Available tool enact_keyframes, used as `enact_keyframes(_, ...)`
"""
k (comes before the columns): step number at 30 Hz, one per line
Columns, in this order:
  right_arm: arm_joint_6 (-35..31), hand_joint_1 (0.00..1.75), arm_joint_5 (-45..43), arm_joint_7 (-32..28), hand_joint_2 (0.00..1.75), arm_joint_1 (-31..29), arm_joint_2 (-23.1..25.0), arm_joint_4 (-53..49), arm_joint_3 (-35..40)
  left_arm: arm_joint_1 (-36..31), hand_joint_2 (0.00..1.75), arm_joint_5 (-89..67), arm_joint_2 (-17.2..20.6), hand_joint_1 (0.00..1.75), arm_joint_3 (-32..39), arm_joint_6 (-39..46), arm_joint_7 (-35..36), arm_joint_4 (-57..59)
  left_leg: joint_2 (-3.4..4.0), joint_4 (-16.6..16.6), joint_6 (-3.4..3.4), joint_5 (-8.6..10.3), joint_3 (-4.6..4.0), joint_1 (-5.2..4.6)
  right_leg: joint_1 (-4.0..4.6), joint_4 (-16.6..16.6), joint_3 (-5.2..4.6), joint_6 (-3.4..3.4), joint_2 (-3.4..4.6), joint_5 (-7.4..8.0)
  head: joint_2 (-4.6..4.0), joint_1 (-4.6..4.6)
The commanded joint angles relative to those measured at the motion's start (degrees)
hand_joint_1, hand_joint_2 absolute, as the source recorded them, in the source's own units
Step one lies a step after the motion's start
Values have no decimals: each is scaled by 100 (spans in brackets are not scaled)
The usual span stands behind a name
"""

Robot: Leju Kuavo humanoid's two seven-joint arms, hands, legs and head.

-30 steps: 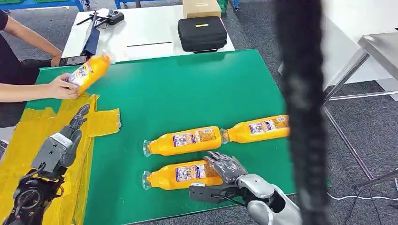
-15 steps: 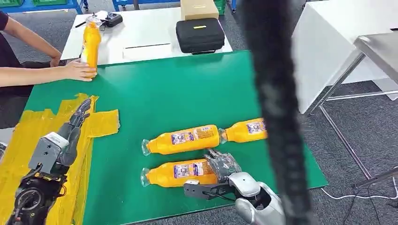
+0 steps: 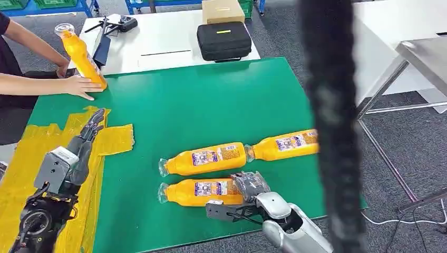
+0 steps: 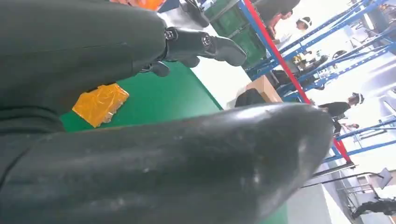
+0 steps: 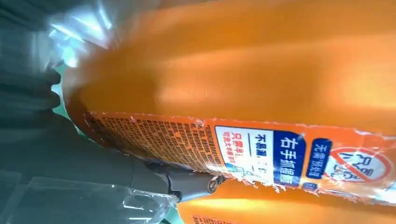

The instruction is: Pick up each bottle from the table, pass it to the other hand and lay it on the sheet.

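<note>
Three orange bottles lie on the green mat [image 3: 211, 100]. My right hand [image 3: 249, 191] grips the nearest bottle [image 3: 197, 192] at its base end, fingers over the top, thumb against the near side; the bottle still rests on the mat. The right wrist view has its orange body and label [image 5: 261, 149] close up. Behind it lie the middle bottle [image 3: 205, 158] and the right bottle [image 3: 284, 145]. My left hand [image 3: 79, 150] hovers over the yellow sheet [image 3: 31, 158], fingers stretched out, holding nothing. A person's hand [image 3: 81, 87] holds a fourth bottle [image 3: 79, 52] upright at the mat's far left corner.
A dark blurred strand [image 3: 332, 132] hangs close before the head camera and hides the right bottle's end. Behind the mat, a white table [image 3: 158, 37] carries a black case [image 3: 224, 39], a cardboard box [image 3: 224, 9] and a remote. A metal table [image 3: 421, 58] stands to the right.
The person set the fourth bottle upright at the far left corner. My right hand's fingers curled closer around the nearest bottle. The camera shifted slightly.
</note>
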Motion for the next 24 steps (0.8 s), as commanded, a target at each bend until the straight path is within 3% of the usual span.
enact_keyframes(1,-307,175,-2766,-847,175,823,16,-1163,-1372,62,0,1735,-371,0,290,-211,529,121,-34,3,-19,0,-5,4,3,2,6,2,-45,-11,0,0)
enact_keyframes(3,-354,175,-3467,-1006,175,925,-217,-1871,-1687,305,0,2524,-512,0,578,-42,673,4,-29,3,-15,-1,-8,0,-1,3,3,3,-38,-11,0,0)
enact_keyframes(4,-461,175,-4030,-1204,175,975,-323,-2238,-1974,425,175,2715,-446,0,628,29,763,-40,-26,9,-17,-7,-10,0,-1,9,0,5,-37,-16,0,2)
enact_keyframes(8,-691,175,-4463,-1600,175,1135,-588,-2705,-2362,664,175,2986,-528,0,872,124,759,-156,-1,16,-13,-17,-49,-7,-11,21,-33,10,-7,-14,0,-2)
enact_keyframes(10,-1148,175,-4575,-2156,175,1248,-736,-2905,-2529,864,175,3382,-702,0,1117,179,731,-285,-18,9,-11,-12,-50,-3,-9,9,-35,10,-27,-13,0,-2)
enact_keyframes(13,-1267,175,-4718,-2142,175,1212,-752,-3138,-2700,906,175,3840,-800,0,1206,196,739,-313,-31,15,-11,-20,-46,-3,-8,13,-24,13,-36,-27,0,4)
enact_keyframes(18,-1362,175,-4580,-1764,175,652,-340,-2837,-2648,879,175,4351,-914,0,858,274,649,-340,-4,8,-12,-10,-70,-5,-12,8,-54,7,-6,-7,0,0)
enact_keyframes(24,-1446,175,-4428,-1671,175,623,-344,-2715,-2611,858,175,4396,-851,0,705,342,611,-357,-12,2,-5,0,-85,-4,-12,3,-67,6,-10,-1,0,0)
